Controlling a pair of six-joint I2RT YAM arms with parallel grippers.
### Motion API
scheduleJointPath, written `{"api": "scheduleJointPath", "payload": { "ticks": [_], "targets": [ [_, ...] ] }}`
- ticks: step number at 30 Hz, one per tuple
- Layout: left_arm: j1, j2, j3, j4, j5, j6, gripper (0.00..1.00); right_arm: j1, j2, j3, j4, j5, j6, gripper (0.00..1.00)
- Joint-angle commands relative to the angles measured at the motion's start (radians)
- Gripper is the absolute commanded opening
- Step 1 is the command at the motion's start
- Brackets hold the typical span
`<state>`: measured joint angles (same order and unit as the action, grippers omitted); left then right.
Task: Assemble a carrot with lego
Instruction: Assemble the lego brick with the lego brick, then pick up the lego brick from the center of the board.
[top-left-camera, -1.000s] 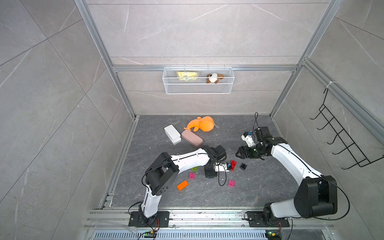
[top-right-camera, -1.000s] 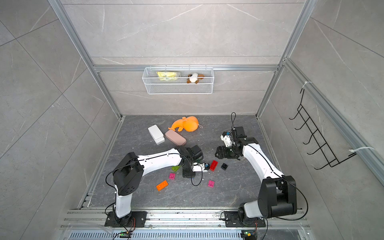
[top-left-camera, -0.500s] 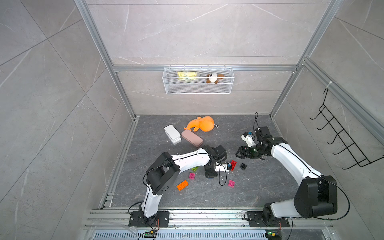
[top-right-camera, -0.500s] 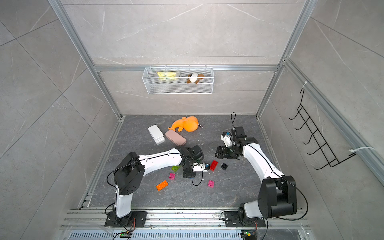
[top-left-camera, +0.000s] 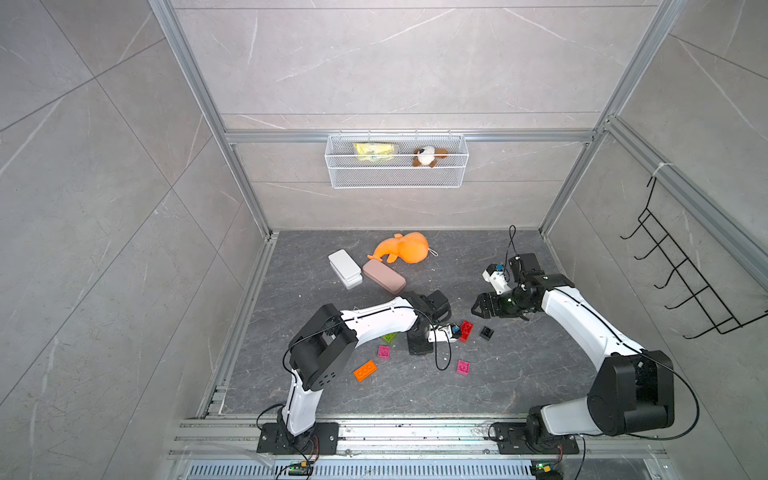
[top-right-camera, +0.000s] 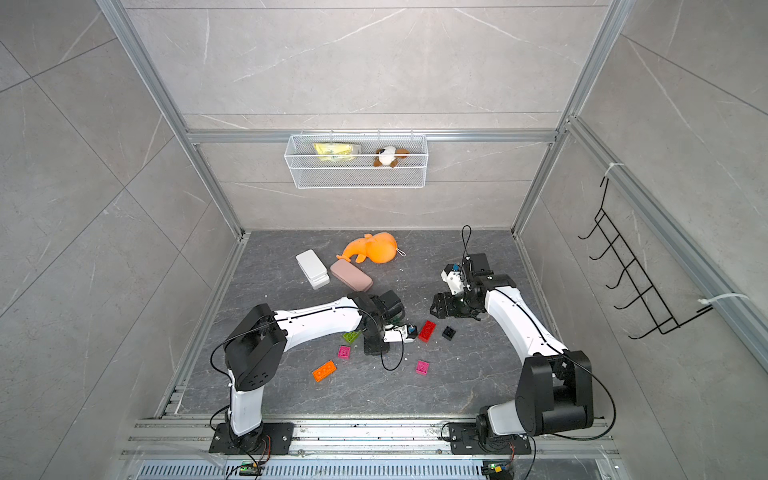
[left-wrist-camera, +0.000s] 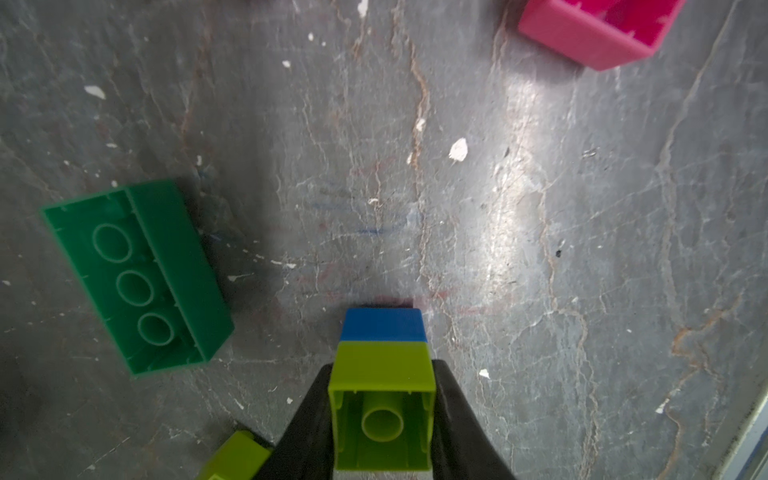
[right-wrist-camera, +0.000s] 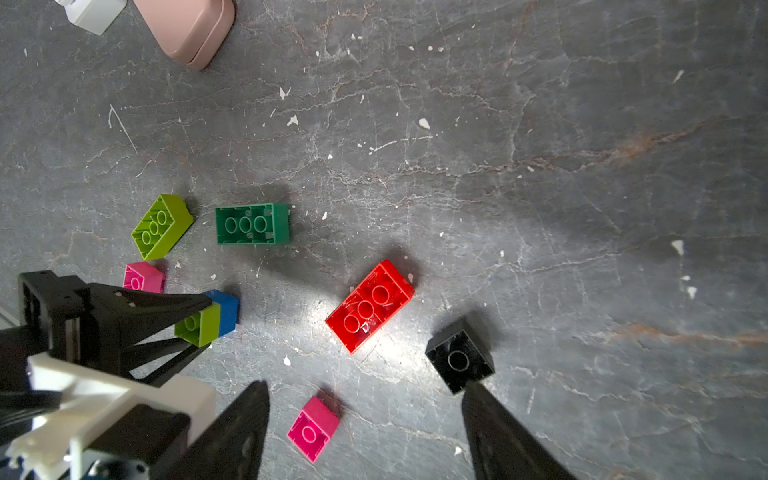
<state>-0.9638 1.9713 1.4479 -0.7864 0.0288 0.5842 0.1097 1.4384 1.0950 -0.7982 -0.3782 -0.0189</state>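
Note:
The carrot is a two-brick stack: a lime green brick (left-wrist-camera: 382, 399) with a blue brick (left-wrist-camera: 382, 326) stuck on its far end. My left gripper (left-wrist-camera: 382, 415) is shut on the lime brick and holds the stack low over the floor, blue brick (top-left-camera: 456, 331) pointing down. A black brick (right-wrist-camera: 459, 357) lies beside the red brick (right-wrist-camera: 370, 305). My right gripper (right-wrist-camera: 365, 388) hovers open above them, holding nothing; a pink brick (right-wrist-camera: 313, 428) lies on the floor beneath it. It shows in both top views (top-right-camera: 434, 305).
Loose on the floor are a dark green brick (right-wrist-camera: 251, 224), a lime brick (right-wrist-camera: 162, 226), another pink brick (top-left-camera: 384, 352) and an orange brick (top-left-camera: 365, 370). Farther back lie a white case (top-left-camera: 345, 268), a pink case (top-left-camera: 383, 277) and an orange plush toy (top-left-camera: 403, 248).

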Motion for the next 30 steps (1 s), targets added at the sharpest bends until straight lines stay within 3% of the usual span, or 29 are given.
{"api": "scheduleJointPath", "payload": {
  "ticks": [1, 10, 17, 21, 25, 27, 30],
  "targets": [
    [0.02, -0.005, -0.007, -0.042, -0.021, 0.029, 0.27, -0.005, -0.015, 0.015, -0.034, -0.006, -0.013, 0.77],
    [0.02, -0.017, 0.05, -0.005, 0.049, -0.008, 0.47, -0.004, -0.01, 0.016, -0.041, -0.03, -0.008, 0.77],
    [0.061, -0.141, 0.031, 0.065, 0.152, -0.116, 0.71, -0.004, -0.012, 0.022, -0.046, -0.041, -0.008, 0.77],
    [0.137, -0.277, -0.106, 0.19, 0.091, -0.313, 0.71, -0.004, -0.022, 0.02, -0.048, -0.044, -0.008, 0.77],
    [0.193, -0.404, -0.301, 0.334, -0.033, -0.593, 0.7, -0.004, -0.027, 0.011, -0.039, -0.042, -0.009, 0.77],
    [0.206, -0.427, -0.368, 0.369, -0.097, -0.711, 0.7, -0.004, -0.017, 0.013, -0.039, -0.05, -0.009, 0.77],
    [0.213, -0.417, -0.435, 0.398, -0.111, -0.788, 0.72, -0.003, -0.006, 0.013, -0.029, -0.079, -0.008, 0.77]
  ]
}}
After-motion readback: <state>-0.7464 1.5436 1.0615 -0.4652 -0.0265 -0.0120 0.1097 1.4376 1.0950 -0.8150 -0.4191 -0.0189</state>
